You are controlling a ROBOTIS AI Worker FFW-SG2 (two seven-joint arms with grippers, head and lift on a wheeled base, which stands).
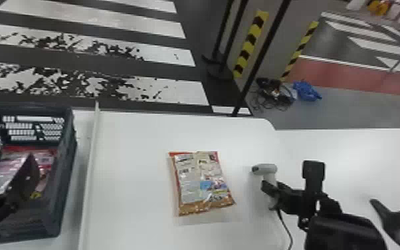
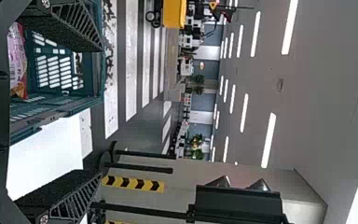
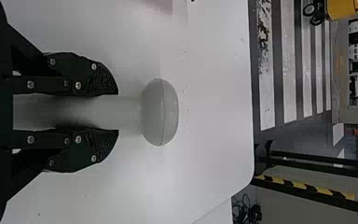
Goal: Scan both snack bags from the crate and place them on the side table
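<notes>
My left gripper [image 1: 13, 192] is over the dark crate [image 1: 68, 166] in the head view. In the left wrist view the same gripper [image 2: 98, 111] stands open, its fingers wide apart with nothing between them. A pink-and-red snack bag [image 1: 1, 174] lies inside the crate, partly hidden by the left gripper. Another snack bag [image 1: 202, 183], orange-red with its printed label facing up, rests flat on the white table. To its right, my right gripper [image 1: 270, 198] holds the light grey scanner [image 1: 264, 169]. In the right wrist view that gripper [image 3: 116, 112] is closed around the handle of the scanner [image 3: 160, 112].
A raised white strip [image 1: 91, 166] runs between the crate and the bag on the table. The scanner's black cable [image 1: 285, 227] trails toward the front. More white tabletop [image 1: 368, 149] extends at the right, where a black stand [image 1: 395, 216] sits. Dark poles rise behind the table.
</notes>
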